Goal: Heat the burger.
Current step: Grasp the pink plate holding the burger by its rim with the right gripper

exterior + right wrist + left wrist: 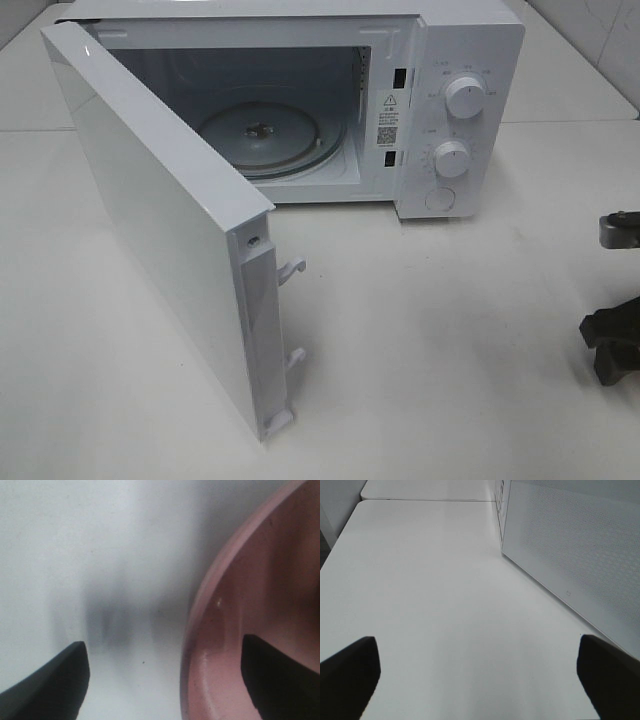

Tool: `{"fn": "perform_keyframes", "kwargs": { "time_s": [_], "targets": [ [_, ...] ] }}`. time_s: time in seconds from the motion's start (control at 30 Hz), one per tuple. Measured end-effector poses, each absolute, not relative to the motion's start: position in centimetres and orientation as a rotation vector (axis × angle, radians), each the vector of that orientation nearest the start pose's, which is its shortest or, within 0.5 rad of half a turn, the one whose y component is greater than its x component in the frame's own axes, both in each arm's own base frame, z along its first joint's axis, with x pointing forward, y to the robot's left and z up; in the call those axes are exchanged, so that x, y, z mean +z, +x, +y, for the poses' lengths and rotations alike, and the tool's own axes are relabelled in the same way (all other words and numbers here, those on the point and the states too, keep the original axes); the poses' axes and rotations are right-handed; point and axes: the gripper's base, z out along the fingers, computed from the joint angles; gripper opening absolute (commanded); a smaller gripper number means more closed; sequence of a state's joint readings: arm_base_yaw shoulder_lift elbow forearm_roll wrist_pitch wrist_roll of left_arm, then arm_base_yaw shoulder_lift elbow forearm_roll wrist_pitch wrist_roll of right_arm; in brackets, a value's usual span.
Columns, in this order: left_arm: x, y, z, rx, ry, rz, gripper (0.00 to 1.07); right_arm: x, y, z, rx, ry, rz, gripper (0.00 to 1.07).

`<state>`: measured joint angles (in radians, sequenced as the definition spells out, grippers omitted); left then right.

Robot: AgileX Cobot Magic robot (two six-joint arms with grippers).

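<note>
Pincer [164,646] wide astride pink plate [206,611] rim

White matte bench [450,350], with a seam crossing it on both sides of the microwave. White microwave [470,60] stands on it toward the rear, its door [150,230] swung wide over the surface. Pink plate [260,605] lies flat on the bench in the right wrist view; only part of the rim and well shows.
</note>
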<state>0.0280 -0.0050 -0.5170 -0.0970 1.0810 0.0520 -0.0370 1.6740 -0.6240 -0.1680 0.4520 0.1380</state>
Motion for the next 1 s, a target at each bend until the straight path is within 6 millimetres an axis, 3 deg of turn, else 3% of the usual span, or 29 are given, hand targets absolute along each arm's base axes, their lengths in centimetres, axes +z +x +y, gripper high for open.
{"fn": "perform_keyframes", "kwargs": {
  "time_s": [0.17, 0.33, 0.37, 0.43, 0.47, 0.5, 0.53, 0.57, 0.6, 0.63, 0.67, 1.0],
  "targets": [
    [28.06, -0.85, -0.8, -0.066, 0.031, 2.039, 1.0, 10.85, 24.29, -1.58, -0.117, 0.039, 3.013, 0.76],
    [28.06, -0.85, -0.8, -0.066, 0.031, 2.039, 1.0, 10.86, 24.31, -1.61, -0.123, 0.033, 3.011, 0.65],
    [28.06, -0.85, -0.8, -0.066, 0.031, 2.039, 1.0, 10.86, 24.32, -1.66, -0.131, 0.036, 3.01, 0.55],
    [28.06, -0.85, -0.8, -0.066, 0.031, 2.039, 1.0, 10.87, 24.32, -1.69, -0.136, 0.044, 3.009, 0.5],
    [28.06, -0.85, -0.8, -0.066, 0.031, 2.039, 1.0, 10.87, 24.33, -1.75, -0.146, 0.044, 3.007, 0.35],
    [28.06, -0.85, -0.8, -0.066, 0.031, 2.039, 1.0, 10.88, 24.33, -1.81, -0.156, 0.048, 3.006, 0.29],
    [28.06, -0.85, -0.8, -0.066, 0.031, 2.039, 1.0, 10.88, 24.33, -1.81, -0.156, 0.048, 3.006, 0.29],
    [28.06, -0.85, -0.8, -0.066, 0.031, 2.039, 1.0, 10.88, 24.33, -1.84, -0.161, 0.044, 3.007, 0.15],
    [28.06, -0.85, -0.8, -0.066, 0.031, 2.039, 1.0, 10.88, 24.33, -1.84, -0.161, 0.044, 3.007, 0.15],
    [28.06, -0.85, -0.8, -0.066, 0.031, 2.039, 1.0, 10.88, 24.29, -1.87, -0.165, 0.044, 3.01, 0.04],
    [28.06, -0.85, -0.8, -0.066, 0.031, 2.039, 1.0, 10.94, 24.34, -1.88, -0.166, 0.047, 3.009, 0.0],
    [28.06, -0.85, -0.8, -0.066, 0.031, 2.039, 1.0, 11.04, 24.35, -1.9, -0.173, 0.048, 3.013, 0.0]
  ]
}}
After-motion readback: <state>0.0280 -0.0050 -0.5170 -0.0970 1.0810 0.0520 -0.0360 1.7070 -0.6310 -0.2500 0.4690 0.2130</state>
